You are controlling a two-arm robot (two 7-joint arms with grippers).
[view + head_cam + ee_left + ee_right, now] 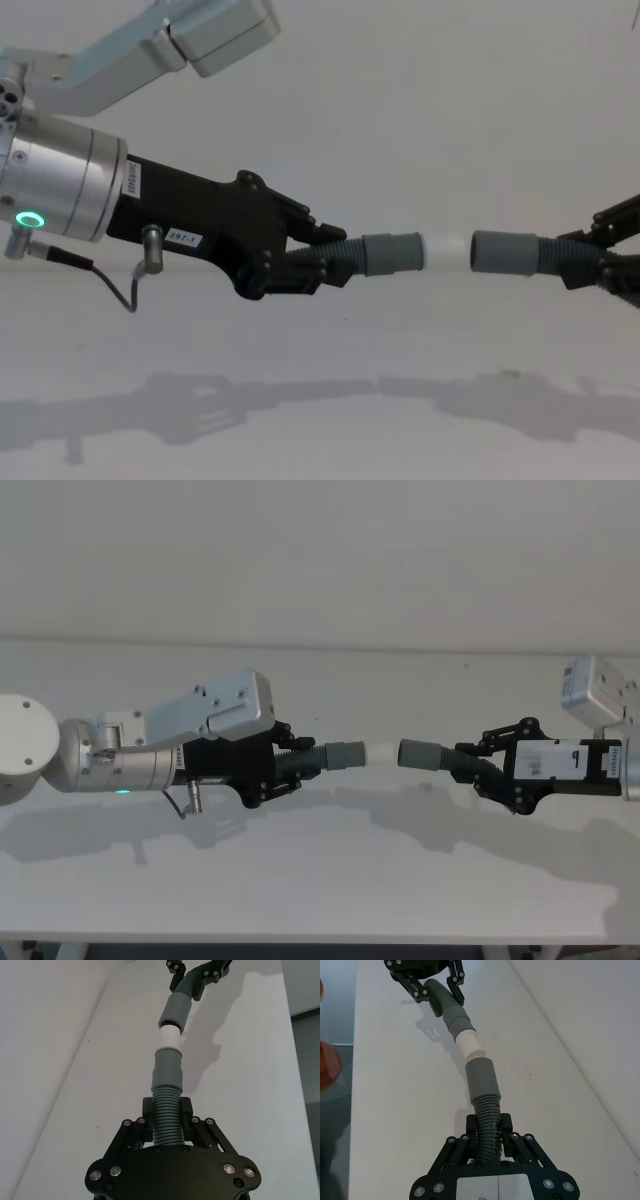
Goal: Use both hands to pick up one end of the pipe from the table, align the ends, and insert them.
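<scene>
Both pipe pieces hang in the air above the white table (330,880), end to end in one line. My left gripper (290,767) is shut on the ribbed part of the left pipe piece (345,753), whose grey cuff ends in a whitish tip (382,752). My right gripper (478,767) is shut on the ribbed part of the right pipe piece (422,753). The whitish tip (447,250) meets the mouth of the right cuff (505,252). In the right wrist view the tip (470,1045) sits right at the cuff (481,1077), angled slightly off its axis.
A pale wall (320,560) rises behind the table's far edge. The arms' shadows fall on the tabletop (320,400) beneath the pipe. A darker floor (335,1085) lies beyond one table side in the right wrist view.
</scene>
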